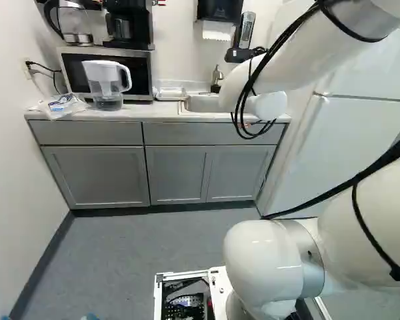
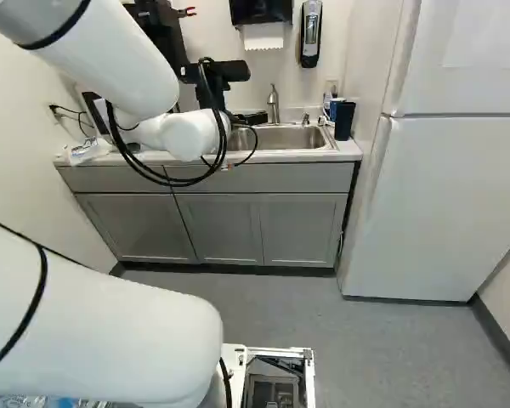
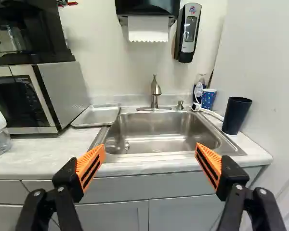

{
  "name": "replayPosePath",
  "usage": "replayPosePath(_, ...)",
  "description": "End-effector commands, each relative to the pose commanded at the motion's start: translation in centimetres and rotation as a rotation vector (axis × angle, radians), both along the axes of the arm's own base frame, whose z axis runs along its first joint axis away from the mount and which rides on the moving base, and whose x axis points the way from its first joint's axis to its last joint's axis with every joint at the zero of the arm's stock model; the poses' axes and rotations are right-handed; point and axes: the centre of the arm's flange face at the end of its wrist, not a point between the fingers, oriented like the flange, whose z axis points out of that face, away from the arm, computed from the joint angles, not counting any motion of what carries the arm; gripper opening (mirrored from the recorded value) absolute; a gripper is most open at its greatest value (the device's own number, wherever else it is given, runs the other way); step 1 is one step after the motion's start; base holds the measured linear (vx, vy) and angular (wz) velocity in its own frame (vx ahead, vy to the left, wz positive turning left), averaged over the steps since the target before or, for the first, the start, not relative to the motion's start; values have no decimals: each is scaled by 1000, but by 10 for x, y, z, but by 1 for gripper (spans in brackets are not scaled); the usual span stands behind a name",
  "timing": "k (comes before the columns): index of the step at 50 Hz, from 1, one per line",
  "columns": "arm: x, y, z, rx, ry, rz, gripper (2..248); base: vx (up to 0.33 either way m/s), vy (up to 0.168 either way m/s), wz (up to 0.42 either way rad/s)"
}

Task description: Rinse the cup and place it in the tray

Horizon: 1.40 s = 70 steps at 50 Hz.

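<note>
Our tool (image 2: 225, 72) stands with its two orange-padded fingers wide apart, nothing between the pads. Ahead of it, beyond the gap, we see the steel sink (image 3: 156, 137) set in the counter (image 3: 43, 156), its faucet (image 3: 155, 94) at the back. The dark cup (image 3: 236, 115) stands upright on the counter, well apart from our tool, ahead and off to its refrigerator (image 2: 442, 204) side, just beside the sink. Near it, a patterned cup (image 3: 208, 99) stands farther from us. The tray (image 3: 96, 116) lies on the sink's other side, ahead of our tool, between basin and microwave (image 3: 65, 91).
</note>
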Motion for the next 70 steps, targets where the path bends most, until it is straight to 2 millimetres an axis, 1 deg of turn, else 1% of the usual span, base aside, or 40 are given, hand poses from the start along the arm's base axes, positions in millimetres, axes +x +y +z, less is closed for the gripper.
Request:
replayPosePath(41,13,0,37,0,-1,2,247,0,0,0)
replayPosePath(70,21,0,61,2,31,3,247,0,0,0)
